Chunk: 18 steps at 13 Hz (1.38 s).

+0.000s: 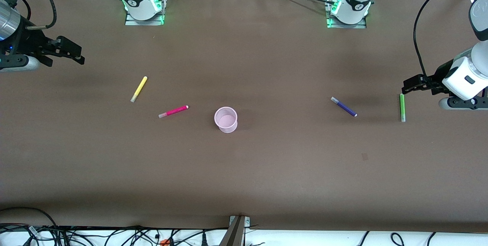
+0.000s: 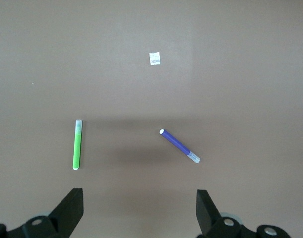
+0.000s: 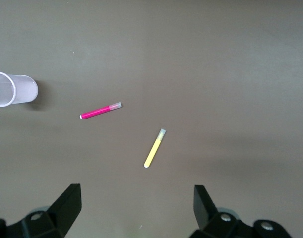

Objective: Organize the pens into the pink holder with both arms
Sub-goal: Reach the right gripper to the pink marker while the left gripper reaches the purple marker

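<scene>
Two grippers: both hang in the air with jaws spread wide, holding nothing.
Left gripper point(image 1: 407, 85): over the left arm's end of the table, just beside the green pen's upper end as the front view shows it.
Right gripper point(image 1: 78, 56): over the right arm's end of the table, well apart from every pen.
Green pen point(image 1: 402, 107): lies flat, closest to the left jaws.
Purple pen point(image 1: 343, 106): flat, between the green pen and the pink holder.
Yellow pen point(image 1: 138, 89): flat, closest to the right jaws.
Magenta pen point(image 1: 173, 111): flat, between the yellow pen and the holder.
Pink holder point(image 1: 225, 119): upright near mid-table, nothing inside, well apart from both jaws.
Table point(image 1: 267, 169): brown, carrying a small pale scrap point(image 2: 154, 58).
</scene>
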{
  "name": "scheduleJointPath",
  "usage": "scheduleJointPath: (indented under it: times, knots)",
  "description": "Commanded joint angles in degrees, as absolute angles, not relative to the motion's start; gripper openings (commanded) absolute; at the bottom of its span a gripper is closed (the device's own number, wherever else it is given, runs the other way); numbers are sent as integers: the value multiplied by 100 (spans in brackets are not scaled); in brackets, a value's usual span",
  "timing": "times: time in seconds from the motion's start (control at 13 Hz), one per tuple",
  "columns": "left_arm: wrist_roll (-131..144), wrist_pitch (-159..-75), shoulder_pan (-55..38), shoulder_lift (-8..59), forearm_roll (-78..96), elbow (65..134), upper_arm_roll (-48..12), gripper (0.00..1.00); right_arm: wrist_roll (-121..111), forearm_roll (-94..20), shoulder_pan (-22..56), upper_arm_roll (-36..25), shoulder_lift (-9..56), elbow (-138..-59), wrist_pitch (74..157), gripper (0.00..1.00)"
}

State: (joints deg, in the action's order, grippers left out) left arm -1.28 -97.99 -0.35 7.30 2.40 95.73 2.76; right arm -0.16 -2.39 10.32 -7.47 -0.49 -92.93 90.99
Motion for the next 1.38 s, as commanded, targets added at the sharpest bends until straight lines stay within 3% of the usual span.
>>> scheduleJointPath:
  times: [0.0, 0.23, 0.46, 0.77, 1.08, 1.31]
  knots:
    - [-105, -9712, -44, 686, 193, 9545, 255, 100, 296, -106, 923, -598, -70, -9202, 8922, 100]
    - [-114, -9712, -44, 694, 193, 9545, 255, 100, 440, -88, 949, -554, -27, -9490, 8867, 100]
    - [-114, -9712, -44, 703, 202, 9545, 255, 100, 1916, -184, 1124, -536, 122, -10263, 9753, 100]
    - [357, -9721, -53, 1009, 299, 9580, 220, 100, 5012, -272, 1870, -422, 1393, -10591, 11053, 98]
    - [1859, -10237, -97, 1870, 501, 9694, 10, 100, 5502, -1394, 2021, -422, 2459, -10565, 12249, 95]
    - [2827, -10991, -97, 2276, 518, 10192, -70, 100, 5519, -1924, 2188, -422, 3013, -10617, 13032, 91]
